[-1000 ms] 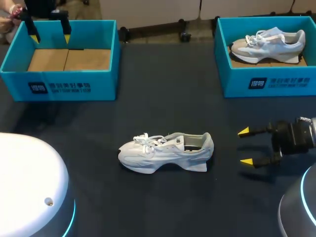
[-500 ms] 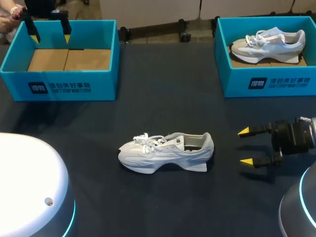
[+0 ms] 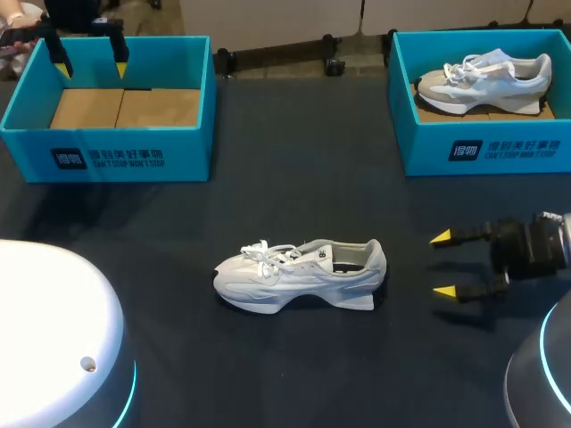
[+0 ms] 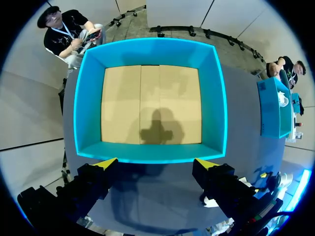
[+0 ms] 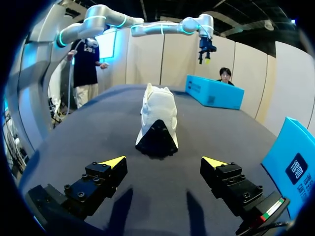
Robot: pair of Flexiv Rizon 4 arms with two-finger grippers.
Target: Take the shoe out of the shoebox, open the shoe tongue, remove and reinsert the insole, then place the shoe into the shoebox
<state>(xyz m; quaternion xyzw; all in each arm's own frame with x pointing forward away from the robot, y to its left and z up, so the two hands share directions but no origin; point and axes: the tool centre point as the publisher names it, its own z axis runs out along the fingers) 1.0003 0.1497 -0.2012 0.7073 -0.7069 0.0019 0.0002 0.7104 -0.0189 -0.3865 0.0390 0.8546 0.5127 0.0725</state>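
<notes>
One shoe [image 3: 299, 275], toe leftward, heel toward right end effector [image 3: 442, 265], spread, empty.

The left gripper [image 3: 91, 62] hangs at the far left, fingers pointing straight down and spread wide with nothing between them. The left arm [image 5: 147, 27] stretches out high and nearly level to reach that spot. The right gripper [image 3: 442, 265] sits low at the near right, lying level, its fingers aimed toward the middle and parted, holding nothing.
</notes>
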